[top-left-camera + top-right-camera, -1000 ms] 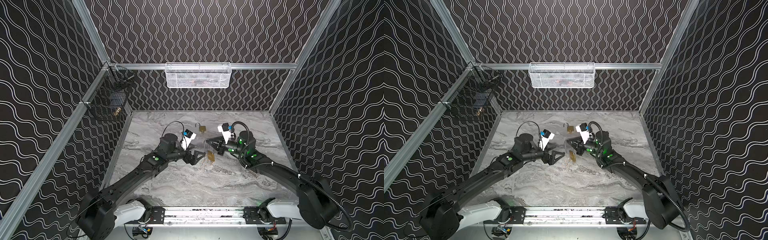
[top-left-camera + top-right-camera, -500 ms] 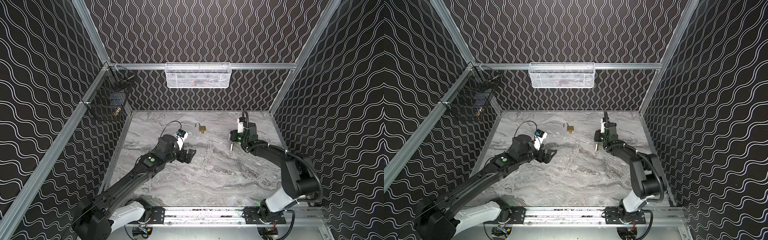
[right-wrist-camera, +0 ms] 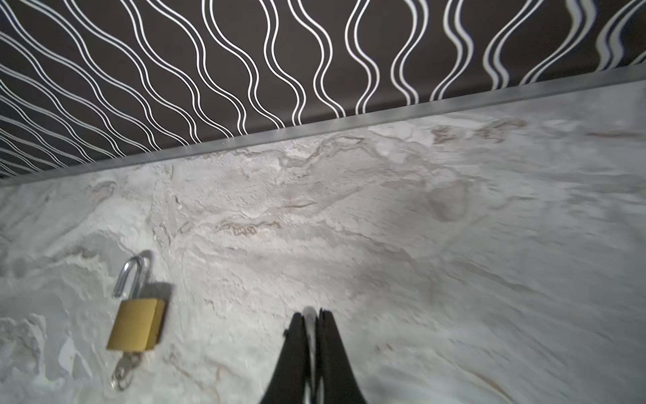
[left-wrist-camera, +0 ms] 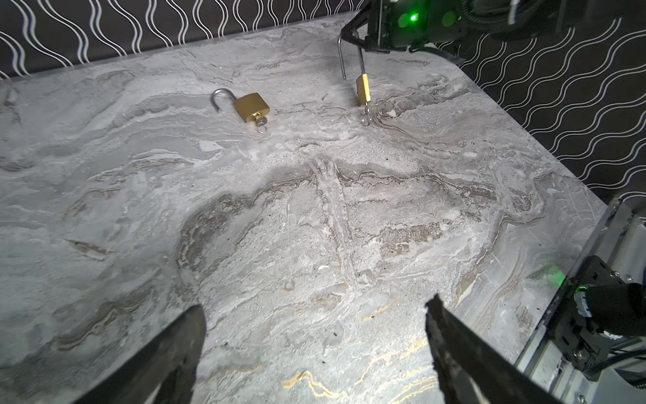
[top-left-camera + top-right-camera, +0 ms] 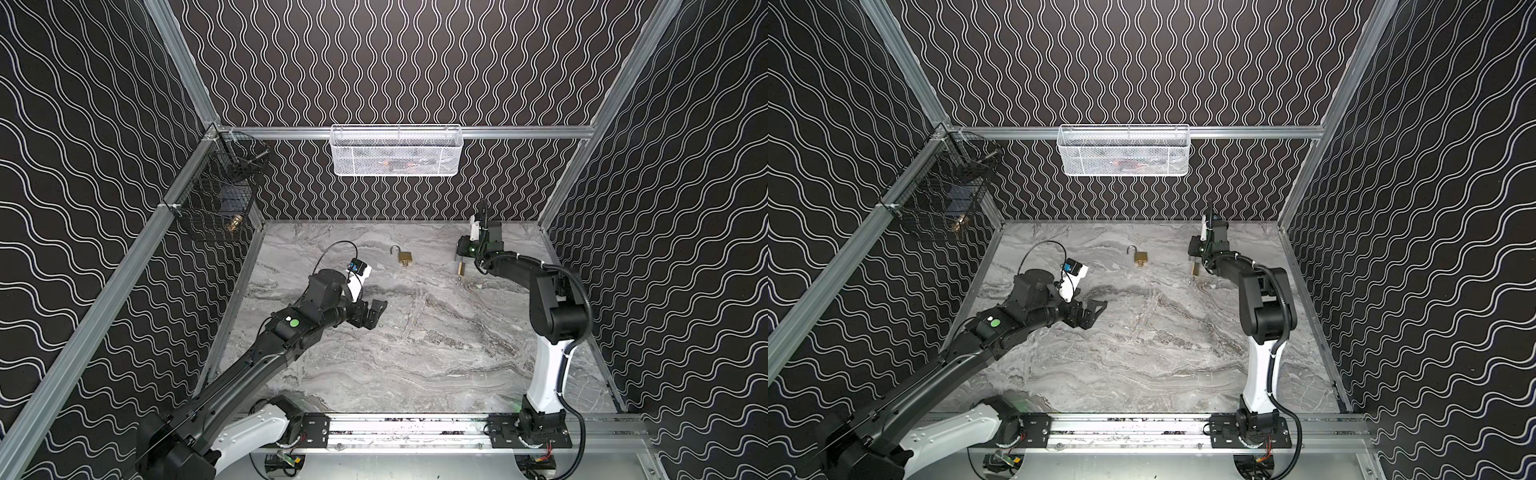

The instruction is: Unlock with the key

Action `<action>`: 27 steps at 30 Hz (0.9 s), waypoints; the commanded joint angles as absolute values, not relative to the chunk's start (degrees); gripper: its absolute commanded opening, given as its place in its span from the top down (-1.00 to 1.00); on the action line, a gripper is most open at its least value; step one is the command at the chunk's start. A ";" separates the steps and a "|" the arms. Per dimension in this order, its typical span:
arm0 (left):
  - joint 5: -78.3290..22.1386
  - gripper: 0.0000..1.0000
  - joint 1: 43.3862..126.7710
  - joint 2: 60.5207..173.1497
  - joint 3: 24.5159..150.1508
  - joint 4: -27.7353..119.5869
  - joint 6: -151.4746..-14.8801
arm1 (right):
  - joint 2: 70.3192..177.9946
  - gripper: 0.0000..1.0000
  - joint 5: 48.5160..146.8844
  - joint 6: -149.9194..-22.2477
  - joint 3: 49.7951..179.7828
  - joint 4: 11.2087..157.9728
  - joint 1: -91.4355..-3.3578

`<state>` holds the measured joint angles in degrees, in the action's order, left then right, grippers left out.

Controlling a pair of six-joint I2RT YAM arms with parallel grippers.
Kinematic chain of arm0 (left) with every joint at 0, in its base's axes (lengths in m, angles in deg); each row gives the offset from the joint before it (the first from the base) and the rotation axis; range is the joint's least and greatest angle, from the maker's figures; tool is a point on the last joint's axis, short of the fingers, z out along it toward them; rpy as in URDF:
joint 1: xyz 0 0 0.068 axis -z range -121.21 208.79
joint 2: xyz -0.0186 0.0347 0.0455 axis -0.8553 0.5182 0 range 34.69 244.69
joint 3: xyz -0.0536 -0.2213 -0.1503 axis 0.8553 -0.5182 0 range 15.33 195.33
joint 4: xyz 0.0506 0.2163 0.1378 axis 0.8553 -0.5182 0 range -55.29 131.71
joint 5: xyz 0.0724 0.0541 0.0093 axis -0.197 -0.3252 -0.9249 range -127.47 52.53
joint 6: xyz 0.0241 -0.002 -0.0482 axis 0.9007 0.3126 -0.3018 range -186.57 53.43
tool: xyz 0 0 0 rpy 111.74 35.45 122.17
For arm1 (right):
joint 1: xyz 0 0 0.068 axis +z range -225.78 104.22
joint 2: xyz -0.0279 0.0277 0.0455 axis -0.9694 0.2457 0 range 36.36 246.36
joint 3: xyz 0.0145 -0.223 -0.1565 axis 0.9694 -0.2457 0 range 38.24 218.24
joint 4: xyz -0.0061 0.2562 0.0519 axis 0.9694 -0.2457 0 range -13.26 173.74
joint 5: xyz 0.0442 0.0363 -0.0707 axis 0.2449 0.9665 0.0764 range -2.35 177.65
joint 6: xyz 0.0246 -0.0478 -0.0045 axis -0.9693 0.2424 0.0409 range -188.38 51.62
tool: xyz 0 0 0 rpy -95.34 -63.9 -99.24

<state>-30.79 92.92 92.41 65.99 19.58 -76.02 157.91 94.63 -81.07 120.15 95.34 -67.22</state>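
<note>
Padlock with the long shackle [image 4: 363,89] hangs from the right gripper [image 4: 353,35] near the back right corner of the marble worktop [image 5: 415,353]. The jaws are clenched on the top bend of the steel shackle, seen in the right wrist view as a silver sliver pinched between the black fingers [image 3: 328,349]. Its brass body dangles upright below, and one shackle leg ends free beside the body rather than inside it, so it is unlocked. The key [image 4: 365,113] sticks out of the underside with its ring lowest; whether the ring touches the worktop cannot be told. A second padlock [image 5: 405,257] lies flat near the middle of the back edge, well apart from the hanging one. Its short shackle is swung open and a second key [image 3: 122,374] sits in its keyway. Any stamping on either brass face is too small to read. The left gripper [image 5: 376,311] hovers over the left half of the worktop, jaws released wide, with nothing between them. A round green sticker [image 5: 294,322] marks the left arm, and green light glows on the right gripper's body. A white mesh basket [image 5: 397,151] hangs on the back rail.
</note>
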 commanded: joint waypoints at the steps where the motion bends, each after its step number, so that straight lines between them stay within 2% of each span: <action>1: -30.95 -0.97 92.91 91.32 66.82 17.86 -73.63 | 162.30 1.00 100.54 -84.44 124.84 95.38 -67.65; 9: -32.01 -0.97 92.89 90.54 67.01 16.78 -73.16 | 171.77 1.00 114.13 -92.19 135.88 98.07 -68.66; 21: -33.77 -0.97 92.86 89.61 66.93 15.16 -73.71 | 175.62 1.00 115.82 -92.92 139.58 97.47 -68.73; 27: -33.53 -0.97 92.82 90.61 66.76 15.64 -73.35 | 179.97 1.00 120.31 -95.37 145.89 96.39 -68.66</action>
